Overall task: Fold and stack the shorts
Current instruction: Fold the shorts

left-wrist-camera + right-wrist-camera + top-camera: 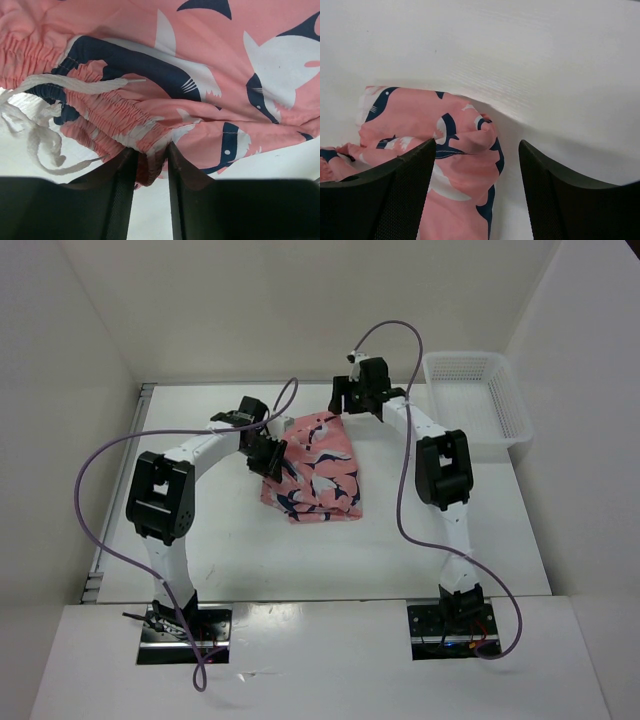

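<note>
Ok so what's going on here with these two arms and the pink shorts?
Two robot arms are folding shark-print shorts on the white table. The shorts lie in a rough fold at the middle. The left gripper is shut on the gathered waistband edge, near the white drawstring. The right gripper is open over the far corner, holding nothing. The white mesh basket sits at the far right, apart from the shorts.

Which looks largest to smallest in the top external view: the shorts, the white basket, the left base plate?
Shorts and white basket: about alike, too close to rank.
Left base plate: clearly smallest.
</note>
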Controlling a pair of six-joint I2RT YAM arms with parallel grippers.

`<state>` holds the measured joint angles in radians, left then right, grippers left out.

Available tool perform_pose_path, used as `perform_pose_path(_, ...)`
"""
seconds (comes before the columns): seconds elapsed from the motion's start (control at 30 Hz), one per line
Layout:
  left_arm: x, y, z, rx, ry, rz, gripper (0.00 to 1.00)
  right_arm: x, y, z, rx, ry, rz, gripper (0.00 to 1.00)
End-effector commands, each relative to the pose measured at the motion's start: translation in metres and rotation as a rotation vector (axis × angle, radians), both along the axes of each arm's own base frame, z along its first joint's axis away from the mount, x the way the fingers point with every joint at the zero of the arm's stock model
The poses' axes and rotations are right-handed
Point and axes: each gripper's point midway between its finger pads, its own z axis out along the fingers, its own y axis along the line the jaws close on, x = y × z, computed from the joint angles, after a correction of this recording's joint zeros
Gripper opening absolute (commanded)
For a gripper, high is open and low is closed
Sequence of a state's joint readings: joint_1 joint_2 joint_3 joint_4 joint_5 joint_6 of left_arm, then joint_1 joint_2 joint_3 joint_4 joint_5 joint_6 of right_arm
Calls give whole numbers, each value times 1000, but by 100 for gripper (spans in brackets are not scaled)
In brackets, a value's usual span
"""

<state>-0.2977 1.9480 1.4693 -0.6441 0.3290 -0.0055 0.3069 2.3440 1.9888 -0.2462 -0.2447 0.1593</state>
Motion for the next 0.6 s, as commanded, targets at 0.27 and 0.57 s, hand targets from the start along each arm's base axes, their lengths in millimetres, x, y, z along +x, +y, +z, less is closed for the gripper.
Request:
perform_pose_path(0.27,-15,-2,-7,-5,62,-20,32,-13,11,-53,-1,122,-44,45)
perform_pose_path(0.57,-61,10,-26,96,147,-37,28,22,5,-58,-5,83,-222,0)
